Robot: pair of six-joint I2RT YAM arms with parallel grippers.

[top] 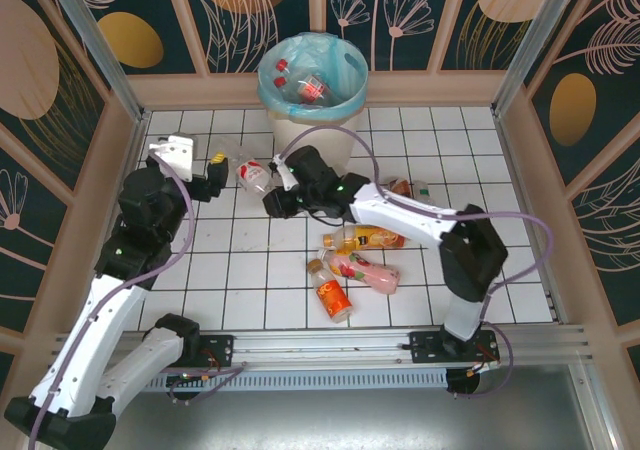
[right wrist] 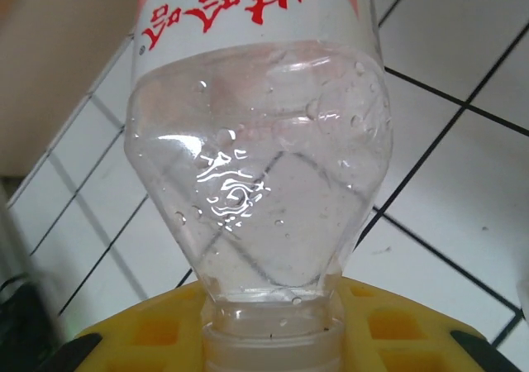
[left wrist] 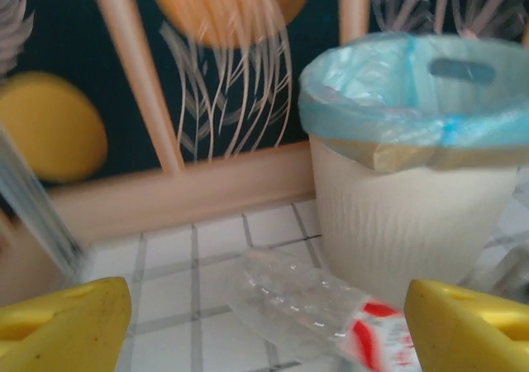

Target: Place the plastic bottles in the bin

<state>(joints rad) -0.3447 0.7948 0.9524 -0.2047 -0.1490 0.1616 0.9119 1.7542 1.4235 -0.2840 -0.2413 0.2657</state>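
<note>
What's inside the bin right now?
At least two clear bottles with red labels lie inside the bin, on its light blue bag. Anything beneath them, and the bin's bottom, is hidden.

Your arms: one gripper spread, one gripping.
Your left arm [top: 120, 270] rises and folds forward, and its left gripper [top: 220, 175] has both yellow fingers [left wrist: 66, 326] set wide apart. Your right arm [top: 410, 215] stretches leftward, with the right gripper [top: 272, 195] clamped on the neck of a clear bottle [right wrist: 256, 182].
</note>
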